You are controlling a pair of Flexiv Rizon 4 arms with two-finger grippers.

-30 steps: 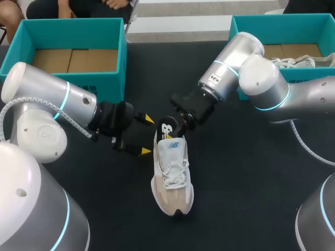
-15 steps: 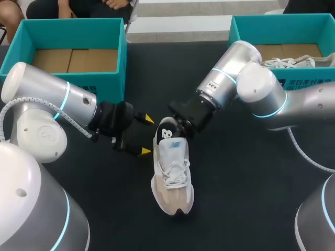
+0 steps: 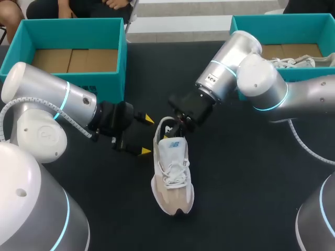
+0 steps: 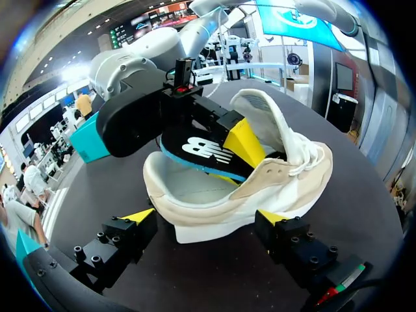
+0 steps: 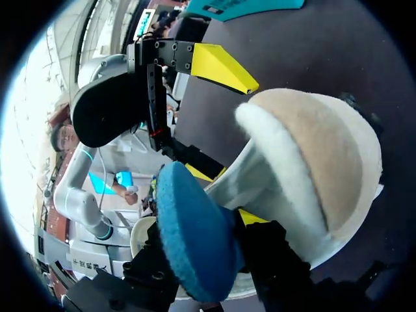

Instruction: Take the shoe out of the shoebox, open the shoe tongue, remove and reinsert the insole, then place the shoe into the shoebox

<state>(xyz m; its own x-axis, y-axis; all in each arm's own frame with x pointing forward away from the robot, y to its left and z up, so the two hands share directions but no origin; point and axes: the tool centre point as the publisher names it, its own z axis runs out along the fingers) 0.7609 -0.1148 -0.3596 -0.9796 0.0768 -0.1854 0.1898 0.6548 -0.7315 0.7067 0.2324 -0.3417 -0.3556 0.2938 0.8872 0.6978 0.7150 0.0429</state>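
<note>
Shoe (image 3: 172, 178) lay on the table (image 3: 235, 198), right gripper (image 3: 180, 125) part open around its insole (image 4: 195, 151) at the heel — likely light, floppy foam, best held edgewise — left gripper (image 3: 146, 135) spread alongside.

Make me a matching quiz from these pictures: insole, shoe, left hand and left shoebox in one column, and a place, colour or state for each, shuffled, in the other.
Column one:
1. insole
2. shoe
3. left hand
4. left shoebox

Column two:
a. open, beside the shoe's heel
b. teal walls, brown cardboard floor
c. on its sole on the table, between the two arms
d. between the right hand's parted fingers, at the shoe's heel opening

Pairs: 1-d, 2-c, 3-a, 4-b.
</note>
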